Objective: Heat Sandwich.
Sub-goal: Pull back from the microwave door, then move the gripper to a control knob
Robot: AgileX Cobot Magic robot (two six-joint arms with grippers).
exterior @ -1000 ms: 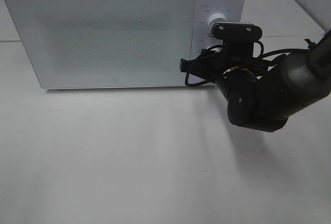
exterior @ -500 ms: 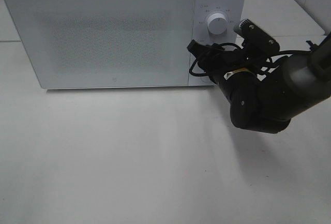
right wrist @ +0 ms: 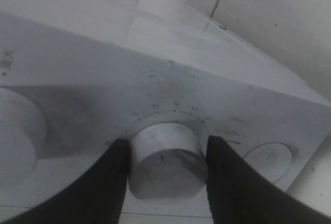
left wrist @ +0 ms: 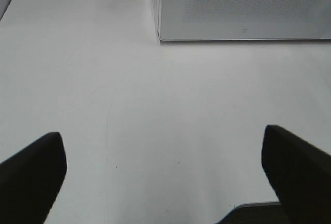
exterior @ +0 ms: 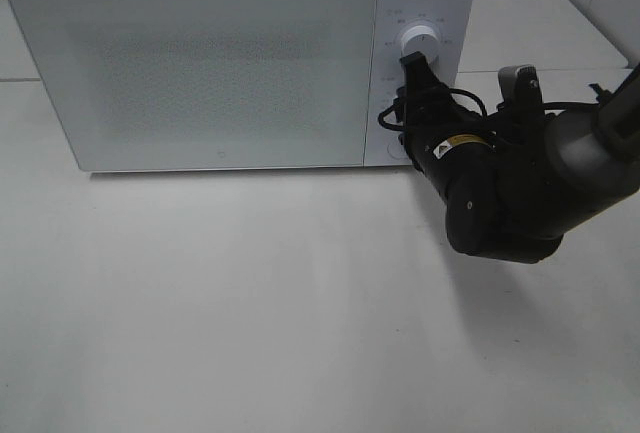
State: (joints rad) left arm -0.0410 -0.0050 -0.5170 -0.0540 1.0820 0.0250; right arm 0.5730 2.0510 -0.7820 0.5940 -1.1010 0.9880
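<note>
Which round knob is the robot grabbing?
The knob with the red mark, pinched between the right gripper's fingers. The bigger knob and flat round button beside it are untouched.

The right arm (exterior: 520, 188) is stretched in from the right toward the far side, with the right gripper (right wrist: 166, 149) clamped around a white dial (right wrist: 165, 172). The left gripper (left wrist: 165, 169) is spread wide.

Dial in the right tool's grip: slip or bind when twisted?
Probably a bit slippery: the dial looks like smooth white plastic without ribbing, so the right tool relies on squeeze from both sides. Likely rigid; its round wall shows no dent at the fingers. The microwave looks bulky and sits flat, so it should hardly shift.
</note>
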